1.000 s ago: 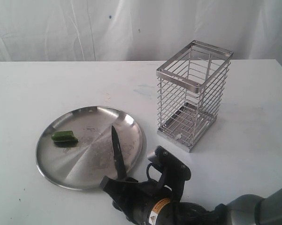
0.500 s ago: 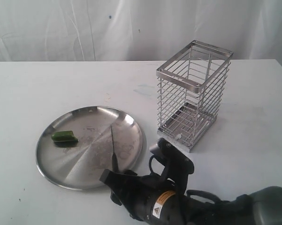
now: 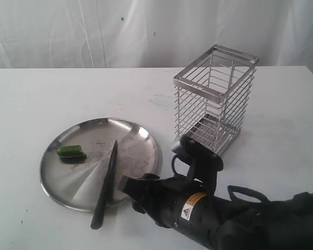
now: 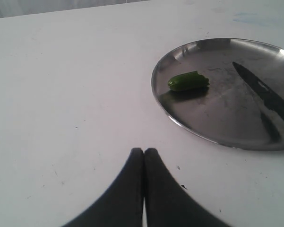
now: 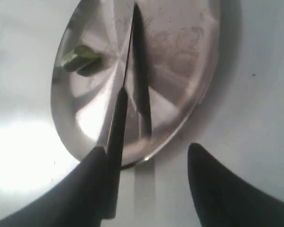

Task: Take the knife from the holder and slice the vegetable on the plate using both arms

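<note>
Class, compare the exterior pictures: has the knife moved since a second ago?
Yes. The knife has swung its handle end left, away from the holder, and lies across the plate rim.

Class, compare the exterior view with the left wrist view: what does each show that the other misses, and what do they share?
Exterior only: the holder, the right arm and the handle end of the knife. Left wrist only: the left gripper, shut. Both: the plate, the vegetable on it and the knife's blade.
</note>
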`<control>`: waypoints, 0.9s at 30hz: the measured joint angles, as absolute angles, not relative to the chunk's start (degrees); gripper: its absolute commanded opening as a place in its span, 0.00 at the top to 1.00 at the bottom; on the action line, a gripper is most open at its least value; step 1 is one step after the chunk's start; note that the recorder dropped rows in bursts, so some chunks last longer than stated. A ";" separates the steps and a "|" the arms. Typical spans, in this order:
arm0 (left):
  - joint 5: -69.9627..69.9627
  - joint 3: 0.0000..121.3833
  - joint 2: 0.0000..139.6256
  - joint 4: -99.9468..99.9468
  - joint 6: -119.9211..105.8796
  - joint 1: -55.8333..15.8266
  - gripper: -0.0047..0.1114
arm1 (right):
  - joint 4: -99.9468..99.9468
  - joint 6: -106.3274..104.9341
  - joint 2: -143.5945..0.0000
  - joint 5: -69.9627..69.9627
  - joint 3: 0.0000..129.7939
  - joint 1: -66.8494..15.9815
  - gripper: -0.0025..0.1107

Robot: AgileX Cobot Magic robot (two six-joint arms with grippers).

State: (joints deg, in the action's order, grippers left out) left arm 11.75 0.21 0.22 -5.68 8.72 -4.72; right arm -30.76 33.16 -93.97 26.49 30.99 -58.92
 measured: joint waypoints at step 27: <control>11.75 0.21 0.22 -5.68 8.72 -4.72 0.96 | -19.16 23.93 -99.66 -23.71 67.73 -54.33 0.55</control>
State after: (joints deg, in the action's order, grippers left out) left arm 11.75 0.21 0.22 -5.68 8.72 -4.72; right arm -19.16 23.93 -99.66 -23.71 67.73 -54.33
